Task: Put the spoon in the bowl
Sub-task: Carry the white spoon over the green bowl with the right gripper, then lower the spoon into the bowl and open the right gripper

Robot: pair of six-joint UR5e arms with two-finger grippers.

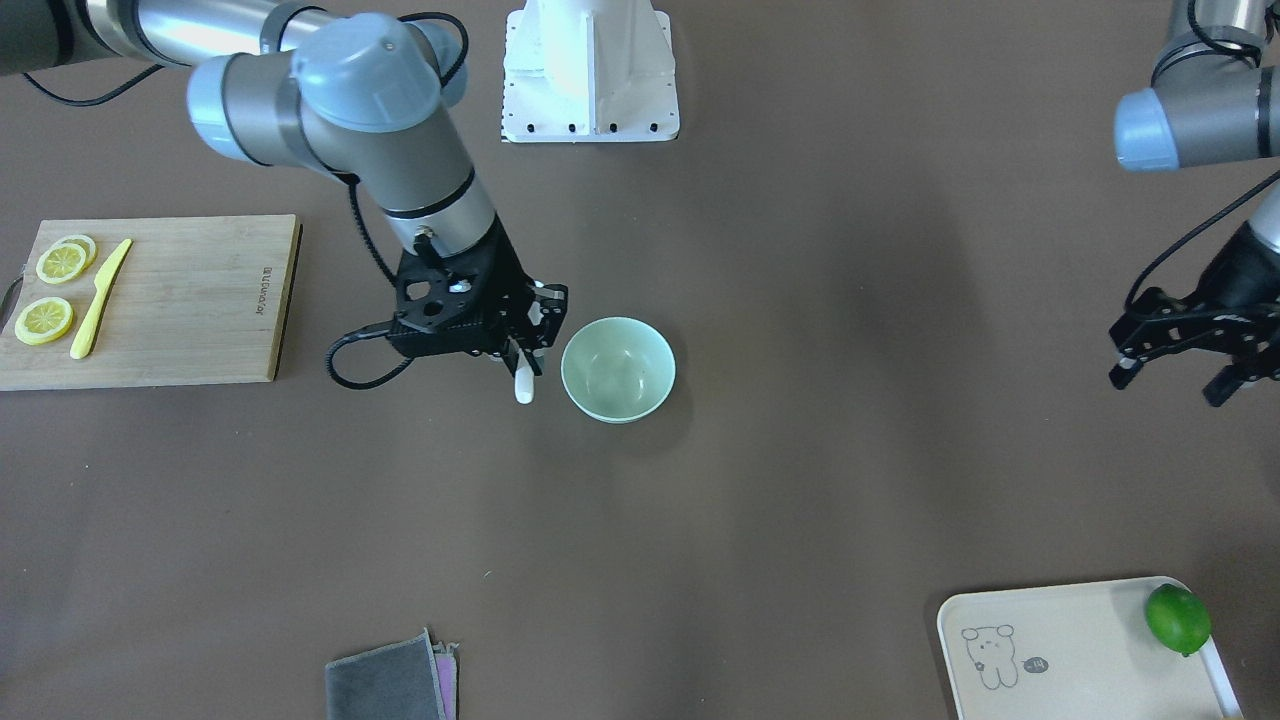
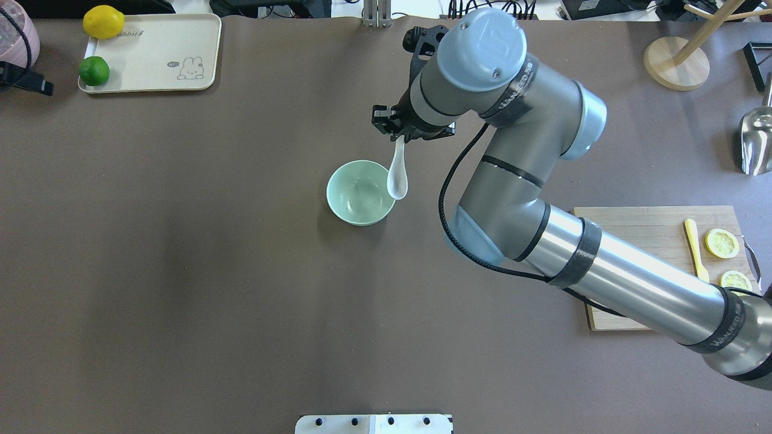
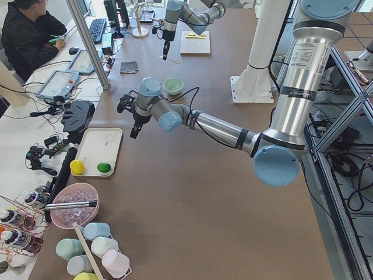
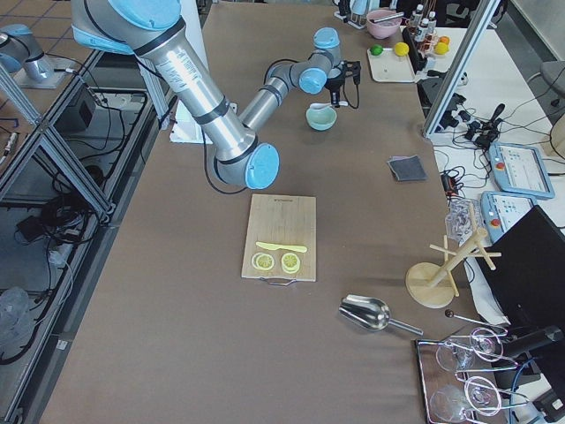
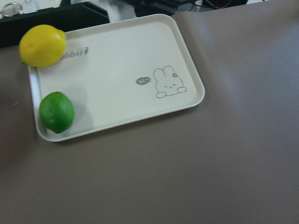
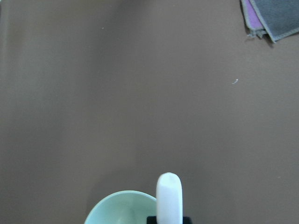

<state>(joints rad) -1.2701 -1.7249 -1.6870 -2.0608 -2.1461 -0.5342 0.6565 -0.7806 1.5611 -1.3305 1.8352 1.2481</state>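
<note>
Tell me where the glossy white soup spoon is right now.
The spoon hangs near mid-table in the overhead view, handle pinched in the right gripper, scoop down beside the right rim of the pale mint-green bowl.

One glossy white soup spoon (image 2: pixel 398 175). One round mint-green bowl (image 2: pixel 360 193). One wooden cutting board (image 1: pixel 180 300), with two round lemon slices (image 1: pixel 44 320) and one slim yellow plastic knife (image 1: pixel 98 300). One cream tray (image 2: pixel 151 54), with one whole yellow lemon (image 2: pixel 103 21) and one green lime (image 2: pixel 94 70). One shiny metal scoop (image 2: pixel 754 141).
</note>
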